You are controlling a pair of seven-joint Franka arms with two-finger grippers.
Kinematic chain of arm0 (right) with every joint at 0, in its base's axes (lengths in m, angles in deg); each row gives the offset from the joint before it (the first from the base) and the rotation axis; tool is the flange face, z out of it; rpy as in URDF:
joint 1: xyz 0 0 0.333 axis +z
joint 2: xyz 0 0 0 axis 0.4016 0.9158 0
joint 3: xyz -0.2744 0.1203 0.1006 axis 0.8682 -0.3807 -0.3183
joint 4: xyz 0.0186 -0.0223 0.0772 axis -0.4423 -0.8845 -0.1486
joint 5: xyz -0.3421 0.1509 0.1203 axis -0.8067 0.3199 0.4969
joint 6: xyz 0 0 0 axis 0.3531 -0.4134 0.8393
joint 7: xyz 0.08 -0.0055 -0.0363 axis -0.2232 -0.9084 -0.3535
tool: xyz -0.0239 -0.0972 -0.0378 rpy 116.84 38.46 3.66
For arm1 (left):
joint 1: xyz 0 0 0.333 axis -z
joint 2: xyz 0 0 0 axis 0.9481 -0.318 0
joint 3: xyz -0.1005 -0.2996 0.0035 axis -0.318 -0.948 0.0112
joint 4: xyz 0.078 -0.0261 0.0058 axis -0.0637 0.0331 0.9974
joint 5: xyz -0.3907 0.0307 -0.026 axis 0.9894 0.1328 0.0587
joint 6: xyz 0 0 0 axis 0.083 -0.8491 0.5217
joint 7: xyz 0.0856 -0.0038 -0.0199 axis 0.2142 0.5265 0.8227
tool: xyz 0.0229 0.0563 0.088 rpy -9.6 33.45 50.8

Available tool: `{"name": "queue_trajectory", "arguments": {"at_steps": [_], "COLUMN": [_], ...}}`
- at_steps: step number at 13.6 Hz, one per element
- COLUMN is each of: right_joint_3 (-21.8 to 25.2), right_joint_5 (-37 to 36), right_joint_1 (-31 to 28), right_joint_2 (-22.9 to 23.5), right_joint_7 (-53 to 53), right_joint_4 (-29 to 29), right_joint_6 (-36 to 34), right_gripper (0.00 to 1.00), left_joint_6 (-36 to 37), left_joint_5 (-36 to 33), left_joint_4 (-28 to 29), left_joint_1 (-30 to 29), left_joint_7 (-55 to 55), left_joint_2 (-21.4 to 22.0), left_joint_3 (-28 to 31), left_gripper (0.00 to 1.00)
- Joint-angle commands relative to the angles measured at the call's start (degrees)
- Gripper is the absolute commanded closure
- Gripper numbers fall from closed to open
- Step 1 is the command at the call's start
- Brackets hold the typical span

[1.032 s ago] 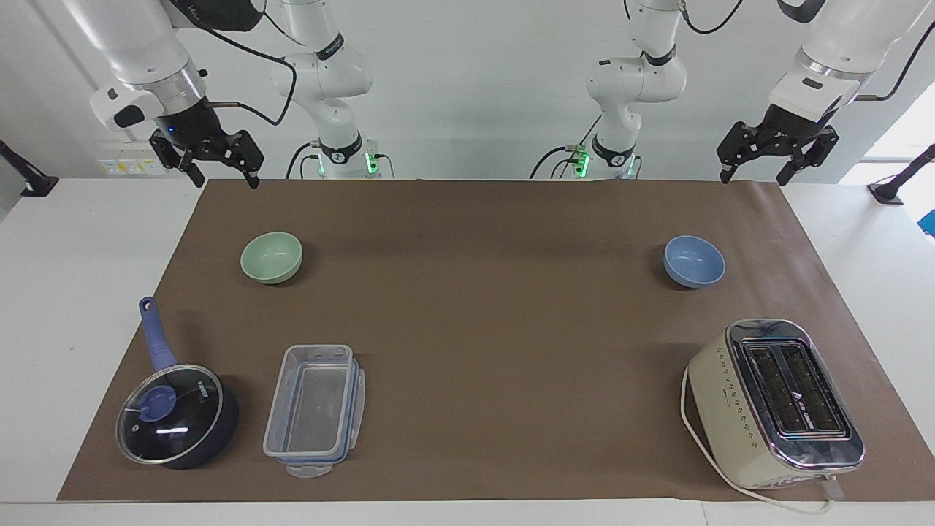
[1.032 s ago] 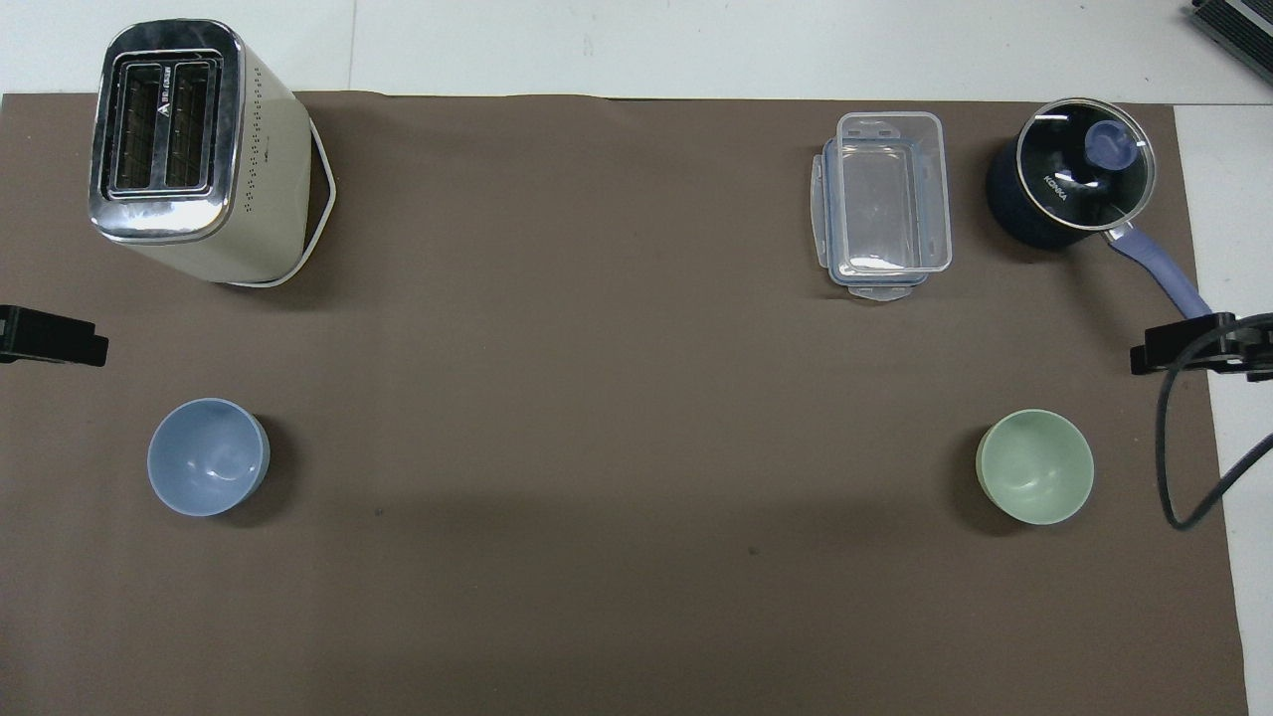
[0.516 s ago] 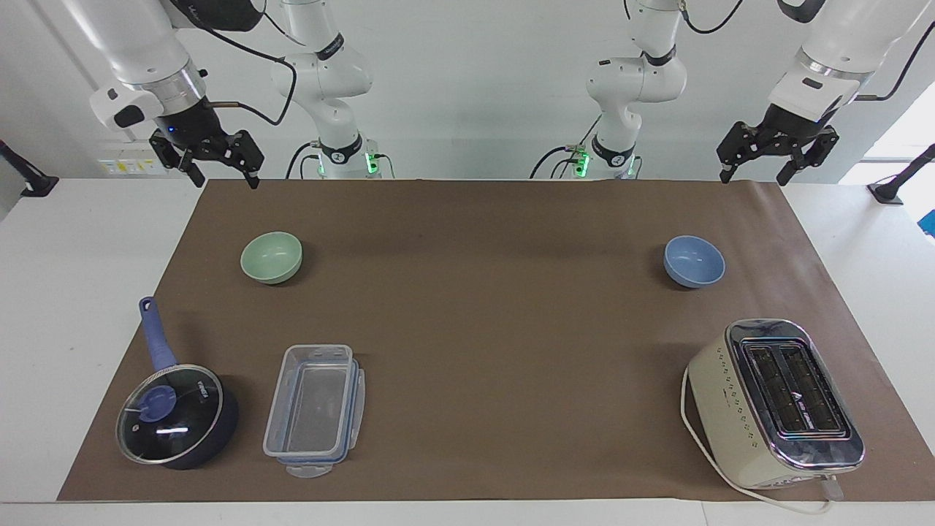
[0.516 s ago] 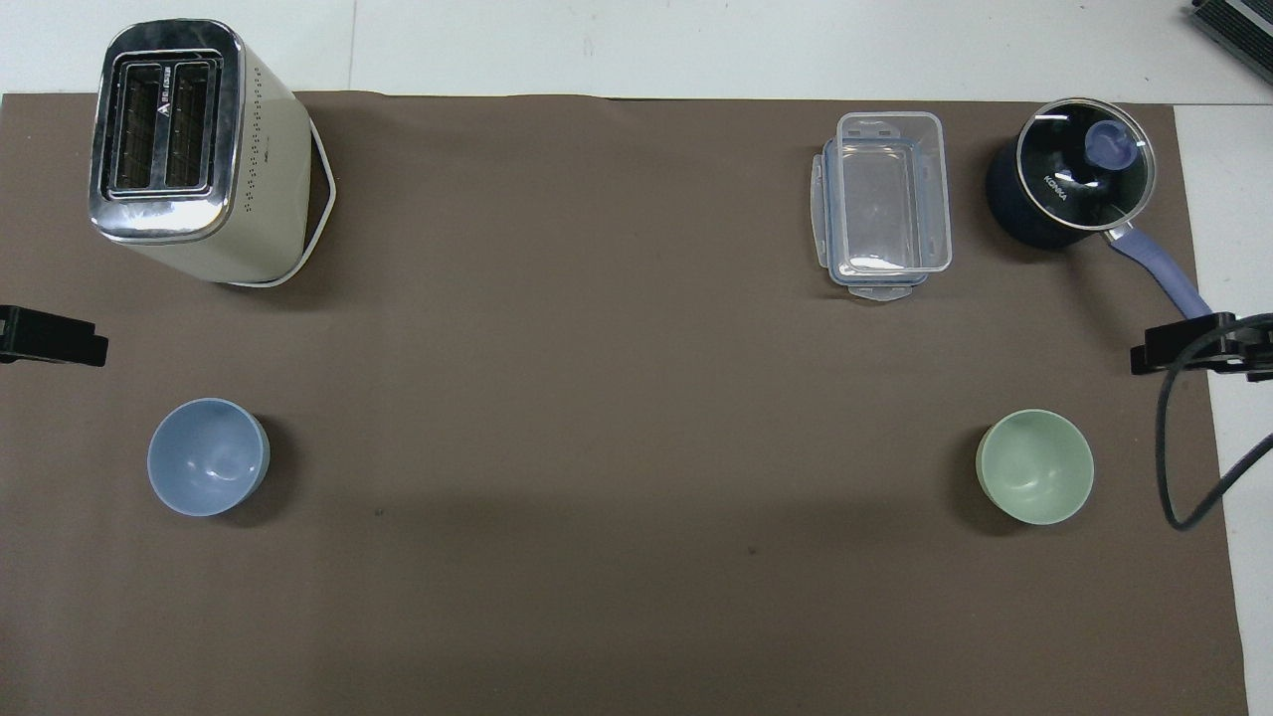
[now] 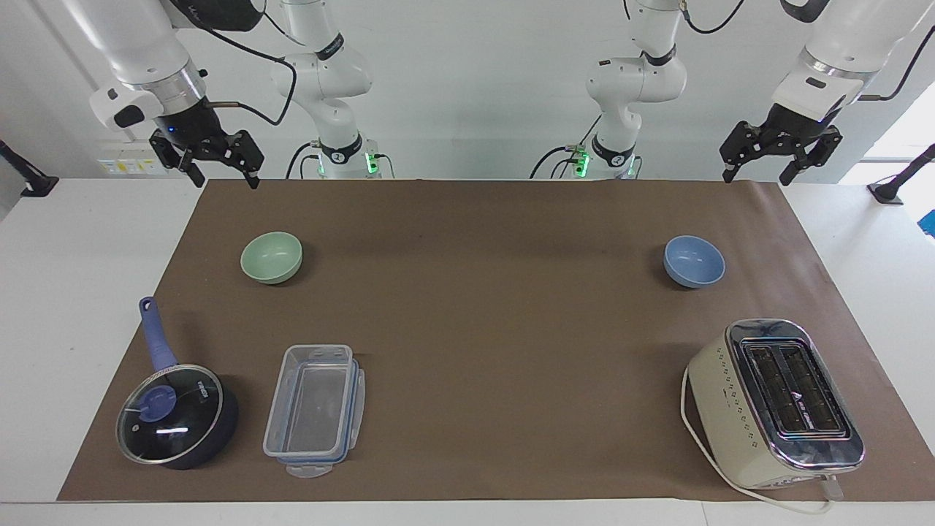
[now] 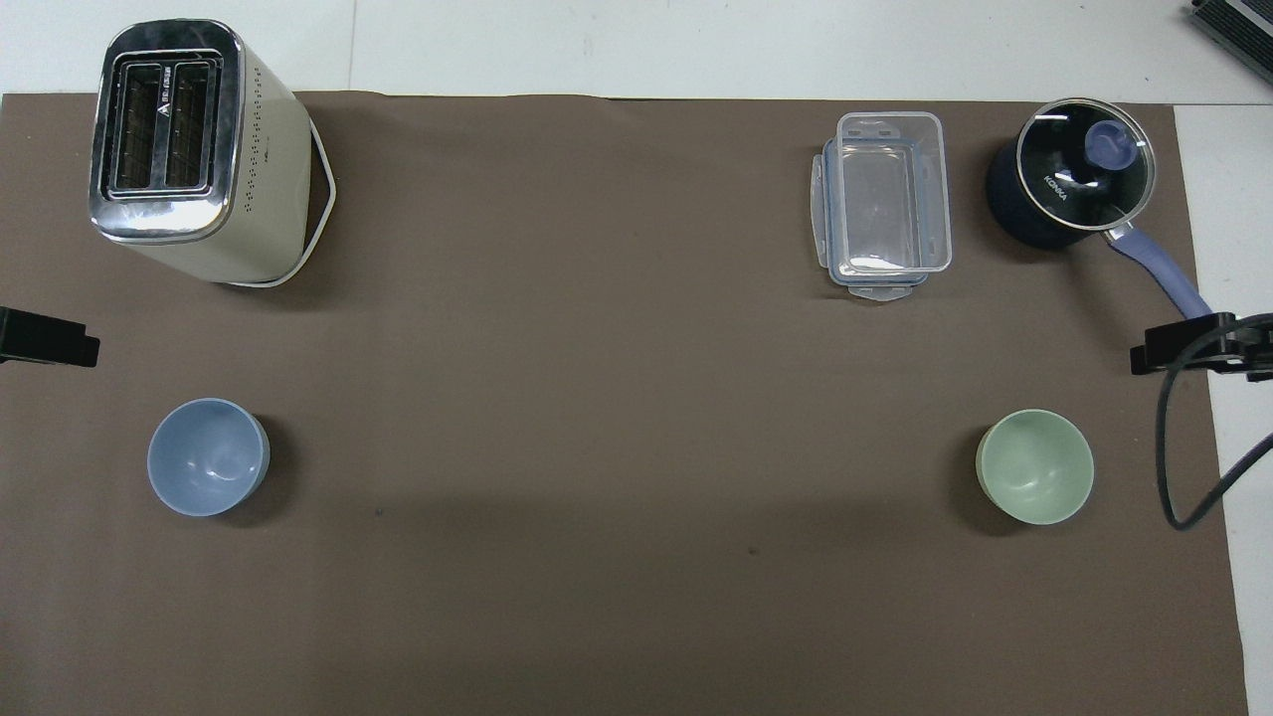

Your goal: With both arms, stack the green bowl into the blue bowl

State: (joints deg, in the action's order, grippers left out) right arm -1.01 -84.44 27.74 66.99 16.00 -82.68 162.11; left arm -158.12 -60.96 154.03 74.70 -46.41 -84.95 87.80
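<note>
The green bowl [image 5: 271, 257] stands upright on the brown mat toward the right arm's end; it also shows in the overhead view [image 6: 1035, 465]. The blue bowl [image 5: 694, 261] stands upright toward the left arm's end, and in the overhead view [image 6: 207, 456]. Both bowls are empty and far apart. My right gripper [image 5: 224, 179] hangs open and empty in the air over the right arm's end of the mat, apart from the green bowl. My left gripper [image 5: 756, 177] hangs open and empty over the left arm's end of the mat, apart from the blue bowl.
A dark blue saucepan [image 5: 177, 416] with a glass lid and a clear plastic container [image 5: 314, 409] stand farther from the robots than the green bowl. A cream toaster [image 5: 774, 402] stands farther than the blue bowl. The bases of my two white arms [image 5: 332, 80] stand at the back.
My left gripper has drifted slightly outward toward its end of the table. The bowls and the right gripper have not moved.
</note>
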Motion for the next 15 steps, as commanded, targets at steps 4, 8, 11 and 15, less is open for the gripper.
{"name": "queue_trajectory", "arguments": {"at_steps": [4,8,11,15], "right_joint_3": [-0.1,-0.1,-0.1,-0.1], "right_joint_5": [0.9,0.9,0.9,0.8], "right_joint_1": [-0.4,-0.4,-0.4,-0.4], "right_joint_2": [-0.2,-0.2,-0.2,-0.2], "right_joint_7": [-1.3,-1.3,-1.3,-1.3], "right_joint_4": [0.2,0.1,0.2,0.2], "right_joint_6": [0.1,0.1,0.1,0.1], "right_gripper": [0.00,0.00,0.00,0.00], "left_joint_6": [0.2,0.3,0.9,0.2], "left_joint_5": [0.5,0.7,0.7,0.6], "left_joint_4": [1.5,1.2,1.3,1.5], "left_joint_1": [-1.8,-2.5,-1.7,-2.4], "left_joint_7": [1.1,0.2,0.1,0.6], "left_joint_2": [1.4,1.3,1.4,1.5], "left_joint_3": [-0.3,-0.4,-0.6,-0.5], "left_gripper": [0.00,0.00,0.00,0.00]}}
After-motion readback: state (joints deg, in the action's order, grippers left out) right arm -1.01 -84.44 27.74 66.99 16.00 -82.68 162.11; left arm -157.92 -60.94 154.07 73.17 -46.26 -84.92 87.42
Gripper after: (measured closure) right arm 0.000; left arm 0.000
